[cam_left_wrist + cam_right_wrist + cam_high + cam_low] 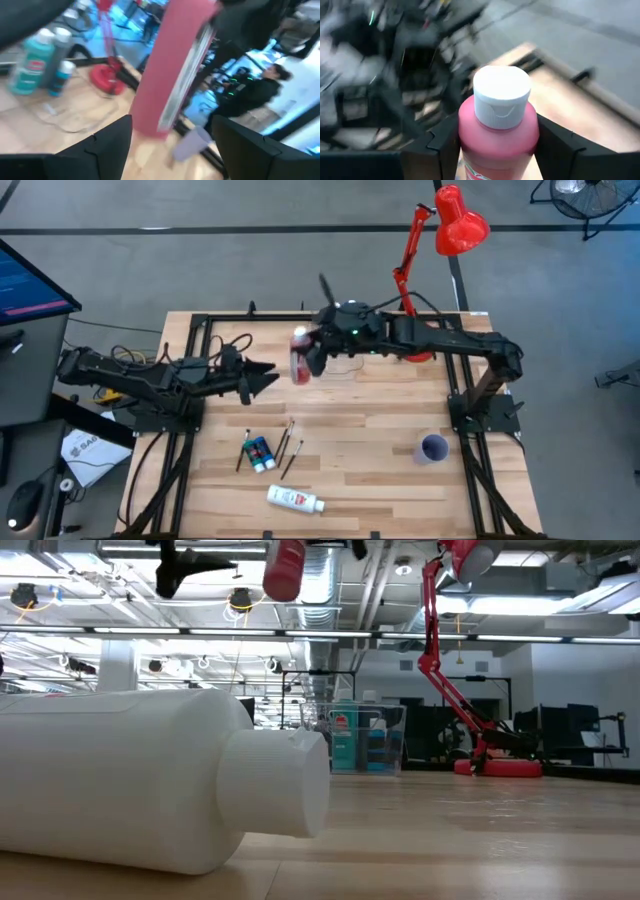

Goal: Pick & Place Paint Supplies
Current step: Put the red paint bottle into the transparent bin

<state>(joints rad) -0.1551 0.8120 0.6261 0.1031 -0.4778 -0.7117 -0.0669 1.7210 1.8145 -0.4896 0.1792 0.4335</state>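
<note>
Nearest my low camera lay the white bottle (pixel 150 780) on its side, cap toward the middle of the table. Above the table's far half, the right gripper (pixel 497 145) was clamped on the pink-red bottle (pixel 299 358), held in the air near the clear box (pixel 366 738), white cap showing. The left gripper (pixel 262 380) waited just beside it, fingers apart. My worries: the smooth bottle slipping between the pads if the arm swung fast, or the two grippers clipping each other at that closeness. Two paint tubes (pixel 259 453) and brushes (pixel 286 442) remained on the wood. No label was legible to me.
</note>
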